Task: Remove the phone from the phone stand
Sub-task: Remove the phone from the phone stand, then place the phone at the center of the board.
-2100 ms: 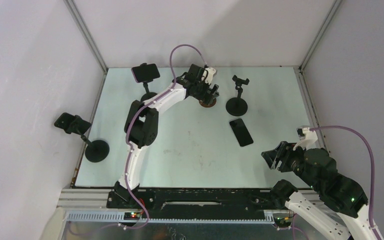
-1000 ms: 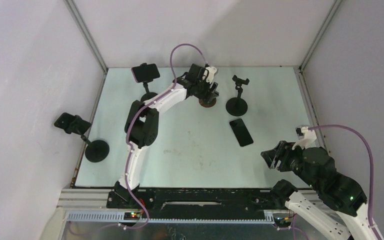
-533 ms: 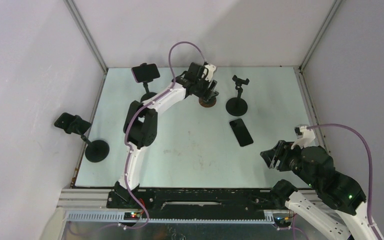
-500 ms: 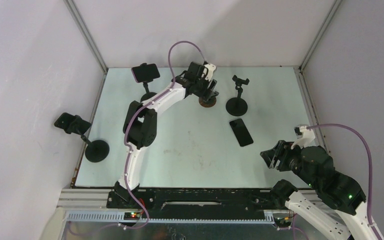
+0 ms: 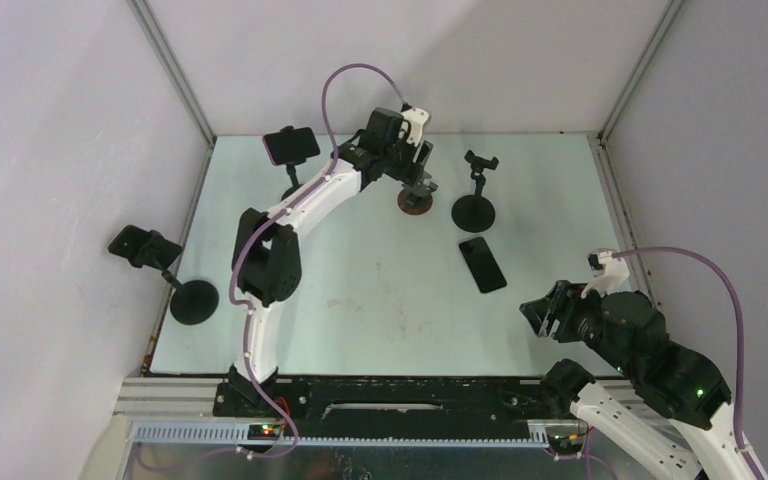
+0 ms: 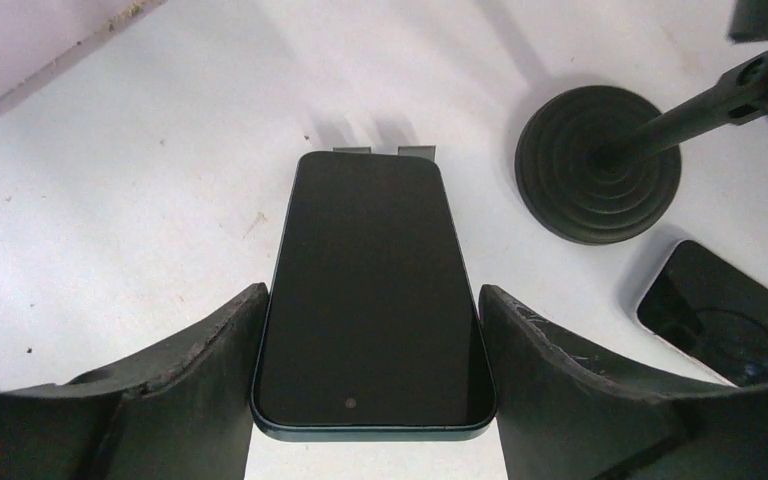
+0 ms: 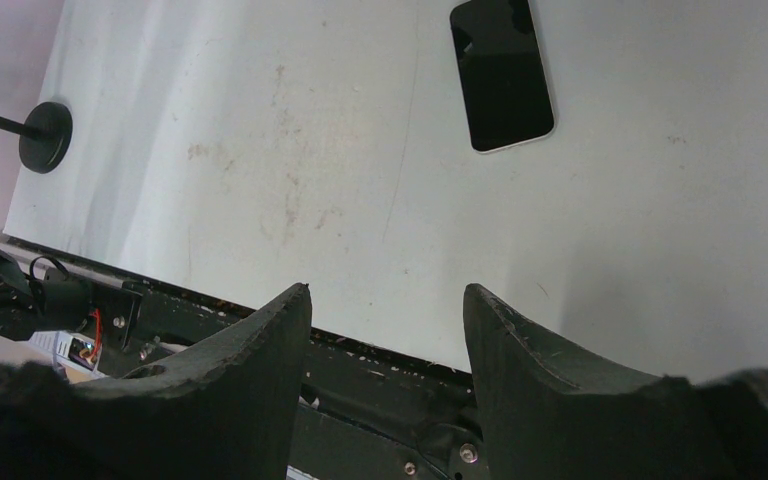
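Observation:
A dark phone sits between the two fingers of my left gripper, which touch both of its long edges. From above, that left gripper hovers at the back of the table, just above a phone stand with a brownish round base. Two small grey tabs show at the phone's far end; whether it still touches the stand's clamp I cannot tell. My right gripper stands open over the near right of the table, and the gap at the right gripper holds nothing.
An empty black stand stands right of the left gripper, its base in the left wrist view. A second phone lies flat mid-right. Two more stands hold phones, one at the back left and one at the left wall.
The left arm's elbow has swung leftward and its gripper has shifted a little back and up with the phone. The right arm has barely moved.

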Robot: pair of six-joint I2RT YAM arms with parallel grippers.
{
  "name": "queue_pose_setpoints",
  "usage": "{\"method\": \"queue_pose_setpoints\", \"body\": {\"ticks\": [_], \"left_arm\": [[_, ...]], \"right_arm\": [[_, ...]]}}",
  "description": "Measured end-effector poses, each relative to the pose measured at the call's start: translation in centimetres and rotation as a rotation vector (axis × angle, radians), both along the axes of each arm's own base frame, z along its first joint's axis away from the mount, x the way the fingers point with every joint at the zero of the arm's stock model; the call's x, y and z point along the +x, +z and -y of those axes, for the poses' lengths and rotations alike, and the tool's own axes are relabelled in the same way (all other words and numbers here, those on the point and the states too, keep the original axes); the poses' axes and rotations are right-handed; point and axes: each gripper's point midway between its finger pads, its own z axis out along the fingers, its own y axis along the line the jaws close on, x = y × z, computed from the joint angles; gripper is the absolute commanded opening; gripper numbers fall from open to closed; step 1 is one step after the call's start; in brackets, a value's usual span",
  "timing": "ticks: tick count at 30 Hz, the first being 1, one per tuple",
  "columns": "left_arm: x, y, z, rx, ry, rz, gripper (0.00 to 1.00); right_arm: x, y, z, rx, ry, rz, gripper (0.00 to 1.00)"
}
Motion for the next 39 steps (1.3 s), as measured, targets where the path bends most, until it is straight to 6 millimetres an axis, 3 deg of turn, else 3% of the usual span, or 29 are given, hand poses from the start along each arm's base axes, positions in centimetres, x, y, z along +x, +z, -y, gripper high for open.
{"method": "queue_pose_setpoints", "body": {"ticks": [9,13,16,22,30,39], "left_arm": [[-1.3,3.9,0.6,-0.083,-0.038,0.026,0.15],[-3.3,5.0,0.4,-0.109,-0.082,0.017,0.18],[-5.2,5.1,0.1,-0.113,-0.126,-0.001,0.13],[-9.1,2.6,-0.5,-0.092,-0.247,-0.064,0.01],[-13.6,-1.4,-1.3,-0.097,-0.342,-0.169,0.00],[-17.0,-3.9,-0.7,-0.110,-0.422,-0.246,0.00]], "right_arm": [[0.0,0.0,0.0,0.000,0.000,0.000,0.60],[0.0,0.0,0.0,0.000,0.000,0.000,0.60],[0.0,0.0,0.0,0.000,0.000,0.000,0.60],[0.0,0.0,0.0,0.000,0.000,0.000,0.60],[0.0,0.0,0.0,0.000,0.000,0.000,0.60],[0.0,0.0,0.0,0.000,0.000,0.000,0.60]]}}
